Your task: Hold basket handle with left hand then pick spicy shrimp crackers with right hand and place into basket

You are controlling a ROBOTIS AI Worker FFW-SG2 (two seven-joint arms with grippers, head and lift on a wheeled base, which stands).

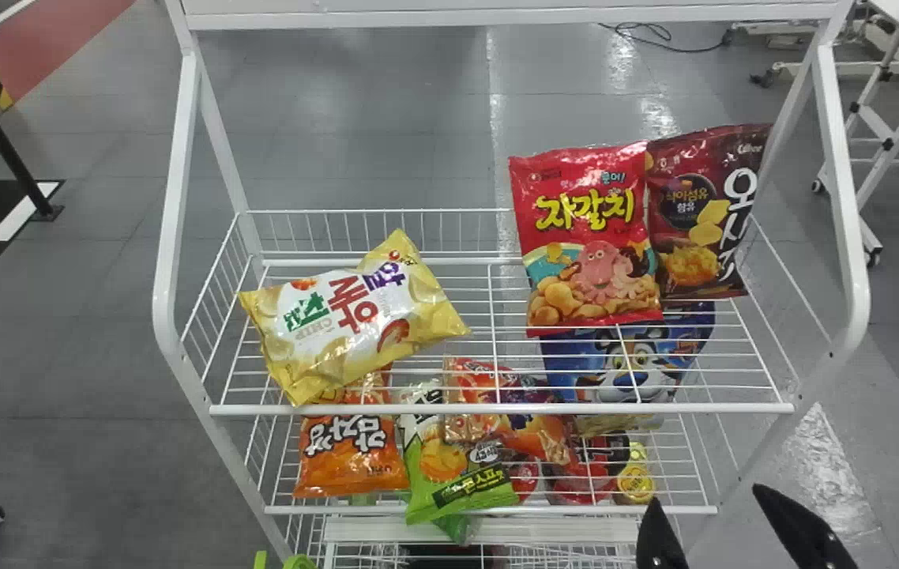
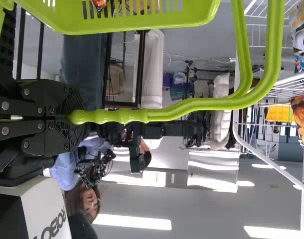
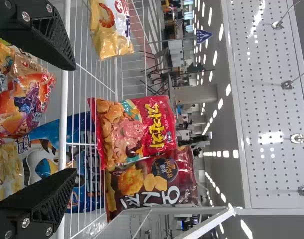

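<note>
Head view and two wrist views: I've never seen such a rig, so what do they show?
A two-armed robot faces a white wire rack. The head view looks forward and down; each wrist view comes from that arm's camera, the left one upside down, the right one turned sideways. The left gripper is closed on the handle of a green basket. The right gripper, open and empty, is at the head view's lower right. The upper shelf holds a yellow bag, a red bag and a brown bag; more snacks lie below.
</note>
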